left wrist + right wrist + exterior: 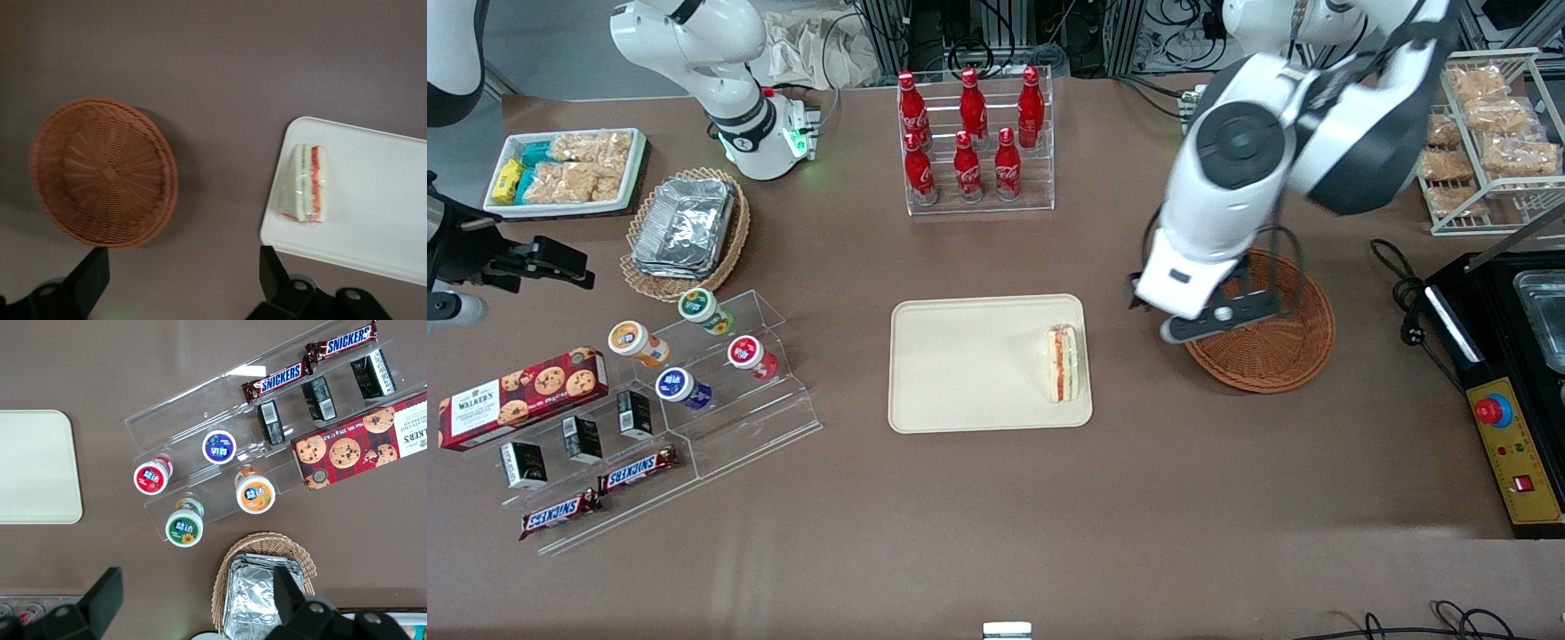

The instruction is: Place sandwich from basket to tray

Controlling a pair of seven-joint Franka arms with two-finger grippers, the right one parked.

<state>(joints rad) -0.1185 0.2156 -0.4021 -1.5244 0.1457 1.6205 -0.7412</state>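
sandwich (1064, 363): lying on the tray (960, 373), right by the edge nearest the basket (1276, 351) (wrapped in clear film)
pincer (183, 273): hanging over the bench between basket and tray, fingers spread wide, gripping nothing
basket: sitting empty

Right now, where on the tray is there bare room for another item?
The tray is bare except the sandwich at its edge toward the wicker basket, which holds nothing. The open tool hangs over that basket's rim.
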